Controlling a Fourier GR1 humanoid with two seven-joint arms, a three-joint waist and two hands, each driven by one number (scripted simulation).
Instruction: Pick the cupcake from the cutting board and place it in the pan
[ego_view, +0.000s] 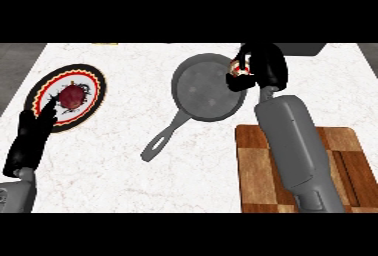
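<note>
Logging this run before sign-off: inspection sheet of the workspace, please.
Surface: white marbled counter.
Job's things: cupcake held over the right rim of the grey pan; cutting board at lower right, partly hidden by the forearm.
Clutter: patterned plate at left with a dark red item in its middle.
Hands: right hand curled round the cupcake; left hand open, resting at the left edge.
Cables: nothing seen.
Surroundings: dark floor past the counter's edges.

White marbled counter (148, 175) fills most of the view. Dark grey floor, probably, at the far left (15, 65) and far right corners. Light even, no hard shadows.
</note>
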